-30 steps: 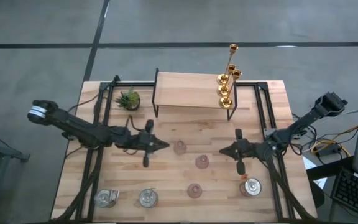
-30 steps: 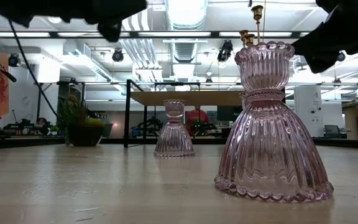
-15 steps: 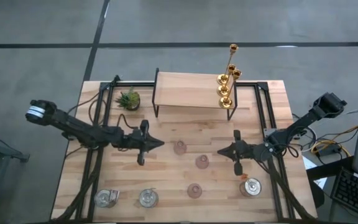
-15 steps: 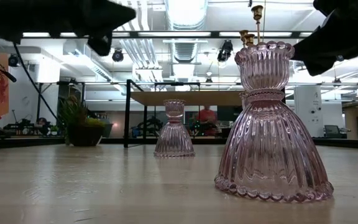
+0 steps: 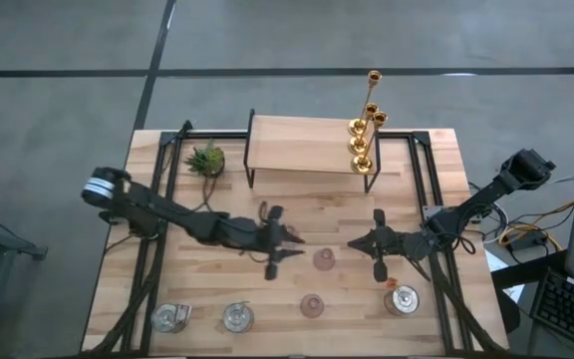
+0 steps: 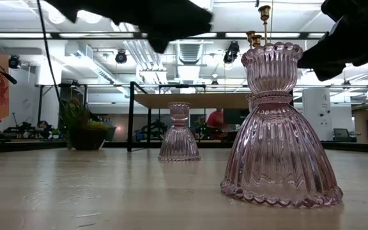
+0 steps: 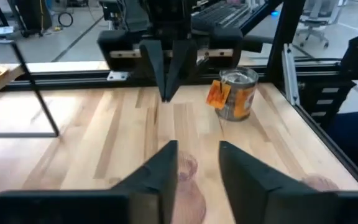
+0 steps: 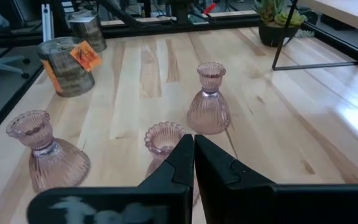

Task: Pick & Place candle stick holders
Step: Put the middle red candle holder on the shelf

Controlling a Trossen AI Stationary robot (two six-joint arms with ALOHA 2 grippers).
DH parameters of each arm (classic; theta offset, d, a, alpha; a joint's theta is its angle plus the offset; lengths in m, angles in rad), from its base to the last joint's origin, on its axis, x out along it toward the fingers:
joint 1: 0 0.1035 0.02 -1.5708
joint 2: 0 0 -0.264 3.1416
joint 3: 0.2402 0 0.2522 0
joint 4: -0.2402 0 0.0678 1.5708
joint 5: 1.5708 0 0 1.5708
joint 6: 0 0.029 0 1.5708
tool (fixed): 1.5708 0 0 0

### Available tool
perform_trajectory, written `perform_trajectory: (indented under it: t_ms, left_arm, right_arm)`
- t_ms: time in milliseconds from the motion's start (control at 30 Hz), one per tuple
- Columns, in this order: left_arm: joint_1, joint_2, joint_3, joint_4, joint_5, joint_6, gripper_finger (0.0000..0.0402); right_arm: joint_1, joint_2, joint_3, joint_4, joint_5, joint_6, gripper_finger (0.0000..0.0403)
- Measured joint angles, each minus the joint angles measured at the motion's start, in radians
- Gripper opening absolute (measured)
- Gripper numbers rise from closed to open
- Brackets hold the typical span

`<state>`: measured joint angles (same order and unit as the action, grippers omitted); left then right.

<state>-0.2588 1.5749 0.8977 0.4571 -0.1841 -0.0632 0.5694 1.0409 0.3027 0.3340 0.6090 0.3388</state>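
On far shelf (image 5: 297,143): 3 gold holders (image 5: 362,140) placed; pink, silvery ones left on worktop (image 5: 436,214). Left fingers (image 7: 194,165) spread at pink holder (image 5: 289,237); right fingers (image 8: 194,155) pressed together, empty.

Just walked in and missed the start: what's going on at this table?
Two robot arms are sorting candle holders. The left gripper, fingers parted, hangs over a pink glass holder mid-table, holding nothing. The right gripper hovers shut and empty beside another pink holder. Three gold candlesticks stand on the wooden shelf; silvery cups wait along the near edge.

No legible text anywhere
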Motion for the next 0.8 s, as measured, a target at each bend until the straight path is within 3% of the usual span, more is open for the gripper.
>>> perform_trajectory:
  t_ms: [133, 233, 433, 600, 800]
  left_arm:
    - [0.004, 0.117, 0.1, -0.033, 0.017, 0.033, 0.0187]
    - [-0.006, 0.202, 0.156, -0.035, 0.078, 0.139, 0.0206]
    - [-0.014, 0.321, 0.288, -0.126, 0.091, 0.2, 0.02]
    - [-0.013, 0.372, 0.404, -0.278, -0.072, 0.221, 0.0191]
    - [-0.013, 0.41, 0.466, -0.413, -0.073, 0.261, 0.019]
  right_arm:
    - [0.004, -0.021, 0.004, 0.0, -0.017, 0.002, 0.0008]
    - [0.015, -0.052, 0.004, -0.01, -0.048, 0.001, 0.0008]
    - [0.02, -0.084, 0.004, -0.024, -0.06, -0.001, 0.0008]
    - [0.02, -0.083, 0.003, -0.023, -0.06, -0.001, 0.0008]
    - [0.02, -0.083, 0.002, -0.023, -0.06, 0.002, 0.0009]
